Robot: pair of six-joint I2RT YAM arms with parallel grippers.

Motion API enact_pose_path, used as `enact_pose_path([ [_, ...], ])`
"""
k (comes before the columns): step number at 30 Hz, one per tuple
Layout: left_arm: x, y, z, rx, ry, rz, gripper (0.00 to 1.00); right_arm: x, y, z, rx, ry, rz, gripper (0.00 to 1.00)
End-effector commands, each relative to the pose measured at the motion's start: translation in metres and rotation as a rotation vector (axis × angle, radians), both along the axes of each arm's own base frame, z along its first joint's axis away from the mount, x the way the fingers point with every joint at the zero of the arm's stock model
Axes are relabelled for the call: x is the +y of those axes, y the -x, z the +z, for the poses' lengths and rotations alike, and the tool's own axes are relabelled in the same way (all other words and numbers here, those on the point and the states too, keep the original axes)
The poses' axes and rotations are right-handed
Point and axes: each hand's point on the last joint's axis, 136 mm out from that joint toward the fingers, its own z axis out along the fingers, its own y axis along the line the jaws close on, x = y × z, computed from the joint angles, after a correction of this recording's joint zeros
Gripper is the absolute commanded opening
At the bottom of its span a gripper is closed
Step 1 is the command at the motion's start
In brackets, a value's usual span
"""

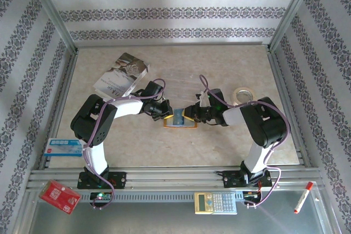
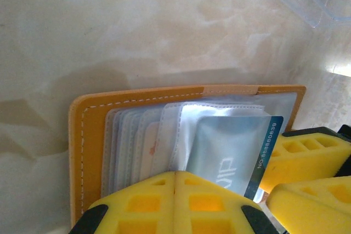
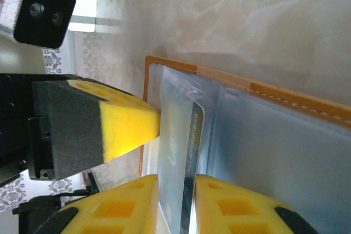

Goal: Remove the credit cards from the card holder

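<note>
- Card holder [image 1: 180,120]: lies open near the centre of the tabletop [image 1: 164,75], its clear pockets facing up.
- Left fingers [image 2: 137,206]: at the holder's 9 o'clock in the top view, closed on a thin part of the holder.
- Right fingers [image 3: 236,212]: at the holder's 3 o'clock, narrowly parted.
- Blue credit card [image 3: 175,152]: partly out of its pocket, slanting through the gap between the right fingers.

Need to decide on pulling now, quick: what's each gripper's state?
Left gripper: closed on the card holder.
Right gripper: around the blue card; not gripping it.
</note>
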Motion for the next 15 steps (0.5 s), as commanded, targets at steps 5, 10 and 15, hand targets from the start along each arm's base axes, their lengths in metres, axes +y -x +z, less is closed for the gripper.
enact_pose_path([
  [5, 0.037, 0.035, -0.056, 0.167, -0.181, 0.013, 0.05, 0.008, -0.003, -0.001, 0.005, -0.016, 0.019, 0.22],
  [10, 0.039, 0.035, -0.056, 0.167, -0.188, 0.020, 0.05, 0.003, -0.004, 0.001, -0.011, -0.013, 0.007, 0.12],
  [15, 0.040, 0.036, -0.057, 0.169, -0.195, 0.025, 0.05, -0.006, -0.004, 0.006, -0.032, -0.013, -0.006, 0.09],
])
